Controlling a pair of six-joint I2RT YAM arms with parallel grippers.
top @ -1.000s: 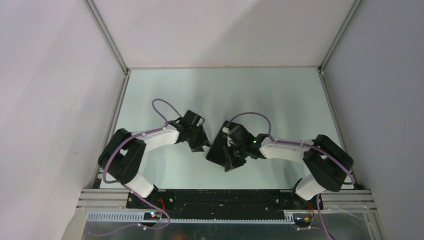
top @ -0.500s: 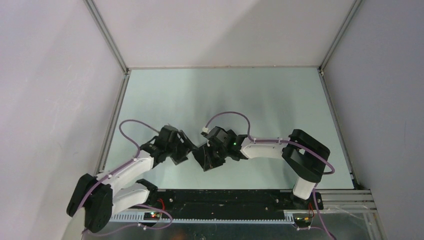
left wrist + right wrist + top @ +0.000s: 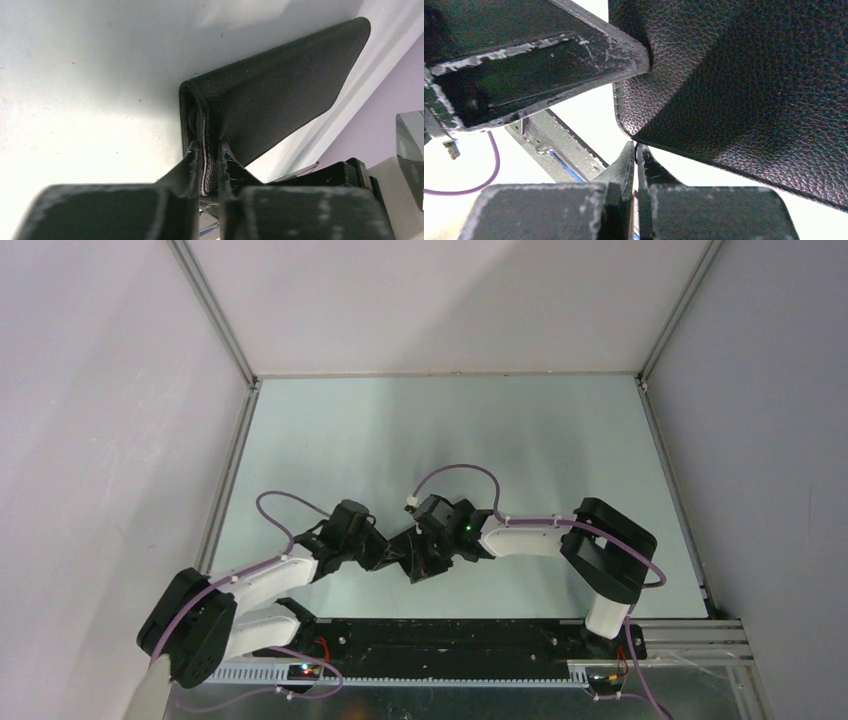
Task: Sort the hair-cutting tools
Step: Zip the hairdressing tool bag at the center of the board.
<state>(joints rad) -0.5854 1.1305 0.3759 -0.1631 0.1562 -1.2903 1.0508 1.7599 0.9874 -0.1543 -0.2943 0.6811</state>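
inspecting the black case [image 3: 280,85] first, since every place here is taken from it. it rests on the worktop [image 3: 450,430], close to the near edge, between the two arms.

left pincer [image 3: 209,149]: clamped on the case's zip edge, at its left end. the case's long axis runs away from this pincer, up and to the right in the wrist view.

right pincer [image 3: 636,147]: fingers together, tips touching the case's lower rim from the right side. whether they nip a zip pull cannot be told.

scissors and combs: not visible in any view. judged to be inside the case, so both arms are equally near them.

case surface: grained, leather-like, soft at the fold, zip teeth showing between the left fingers.

judgement: opening the zip comes next, and the pull must run along the case's long axis.
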